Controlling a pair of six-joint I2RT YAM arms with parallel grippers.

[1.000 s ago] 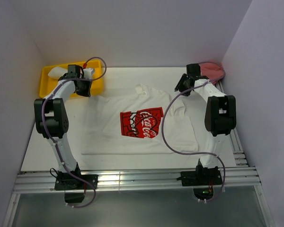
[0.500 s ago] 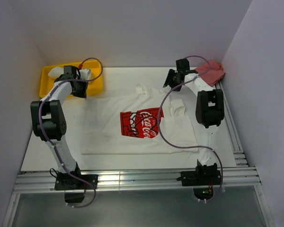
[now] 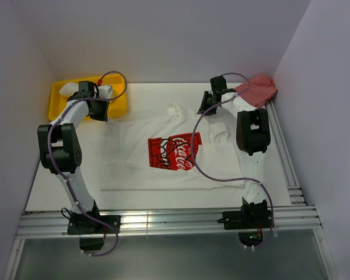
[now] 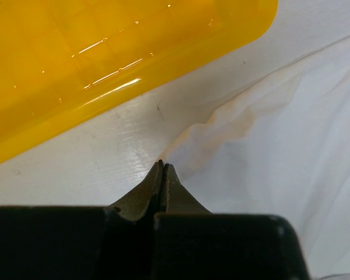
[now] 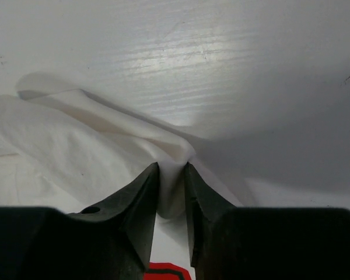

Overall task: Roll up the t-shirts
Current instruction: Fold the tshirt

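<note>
A white t-shirt (image 3: 169,172) with a red print (image 3: 175,153) lies flat in the middle of the table. My left gripper (image 3: 101,115) is at its far left sleeve, beside the yellow bin. In the left wrist view the left gripper (image 4: 162,164) is shut, and the sleeve edge (image 4: 221,125) runs in a point right up to the tips. My right gripper (image 3: 204,109) is at the shirt's far right shoulder. In the right wrist view the right gripper (image 5: 172,166) has a raised fold of white cloth (image 5: 170,186) between its closing fingers.
A yellow bin (image 3: 59,105) at the far left holds bunched white cloth (image 3: 67,88). A pink cloth (image 3: 258,87) lies in the far right corner. Walls close in the table on three sides, and metal rails (image 3: 163,221) run along the near edge.
The right arm has swung left, from the pink cloth to the shirt's right shoulder, and its jaws are closing round a fold. The left arm shifted slightly and stayed shut.
</note>
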